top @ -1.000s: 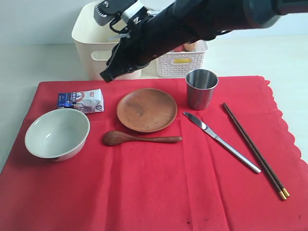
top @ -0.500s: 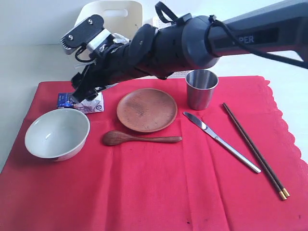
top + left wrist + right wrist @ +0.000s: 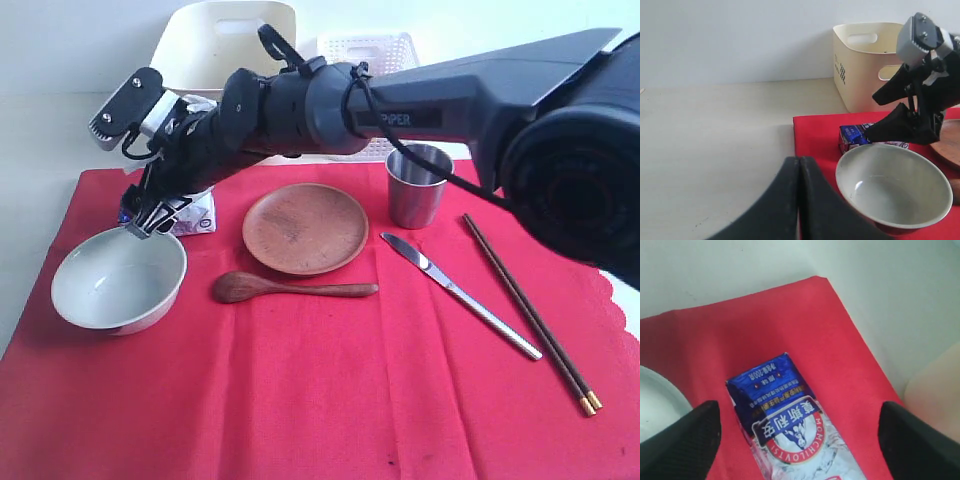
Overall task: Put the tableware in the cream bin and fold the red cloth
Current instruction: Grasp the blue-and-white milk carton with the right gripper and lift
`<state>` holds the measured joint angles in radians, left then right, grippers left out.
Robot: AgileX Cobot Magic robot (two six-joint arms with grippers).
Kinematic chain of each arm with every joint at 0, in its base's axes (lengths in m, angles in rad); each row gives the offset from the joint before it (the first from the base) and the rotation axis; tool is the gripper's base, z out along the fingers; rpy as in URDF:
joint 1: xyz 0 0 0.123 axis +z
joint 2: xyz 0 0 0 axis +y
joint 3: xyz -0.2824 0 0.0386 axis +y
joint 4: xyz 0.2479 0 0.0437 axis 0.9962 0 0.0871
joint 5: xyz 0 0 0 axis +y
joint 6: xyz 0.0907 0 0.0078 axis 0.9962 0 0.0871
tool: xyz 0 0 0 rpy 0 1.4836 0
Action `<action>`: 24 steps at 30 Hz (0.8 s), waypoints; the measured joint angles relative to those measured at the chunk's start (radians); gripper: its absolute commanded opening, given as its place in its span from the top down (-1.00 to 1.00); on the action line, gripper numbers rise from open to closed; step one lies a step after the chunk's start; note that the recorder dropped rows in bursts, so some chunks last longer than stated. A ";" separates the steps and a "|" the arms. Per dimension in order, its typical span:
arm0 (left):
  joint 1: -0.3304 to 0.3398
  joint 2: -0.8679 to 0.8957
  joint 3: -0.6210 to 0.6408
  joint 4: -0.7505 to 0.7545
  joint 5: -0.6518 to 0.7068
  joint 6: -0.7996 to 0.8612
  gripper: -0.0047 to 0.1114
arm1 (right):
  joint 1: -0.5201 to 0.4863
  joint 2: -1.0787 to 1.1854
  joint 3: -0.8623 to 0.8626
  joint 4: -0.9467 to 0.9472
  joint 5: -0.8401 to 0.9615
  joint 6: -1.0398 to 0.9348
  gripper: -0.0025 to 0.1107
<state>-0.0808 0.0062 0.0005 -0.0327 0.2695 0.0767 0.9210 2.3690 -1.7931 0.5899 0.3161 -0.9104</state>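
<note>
Between the tips of the black claw [image 3: 800, 440] lies a packet [image 3: 782, 407] printed blue and silvery white, with a red ring and white lettering. Under the claw spreads the plain bright red cloth [image 3: 330, 400]. Just beside it sits a pale green-white bowl [image 3: 118, 280], and beyond it a cream bin [image 3: 215, 40].

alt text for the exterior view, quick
The right tool, open, hovers over a blue packet beside a pale bowl on a red cloth. A plate, spoon, cup, knife and chopsticks lie there too; a cream bin stands behind.
</note>
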 measured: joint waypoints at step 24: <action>0.000 0.000 0.000 0.000 0.000 0.000 0.90 | 0.006 0.109 -0.095 -0.184 0.023 0.060 0.88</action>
<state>-0.0808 0.0062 0.0005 -0.0327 0.2695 0.0767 0.9269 2.4776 -1.8883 0.4063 0.3388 -0.8503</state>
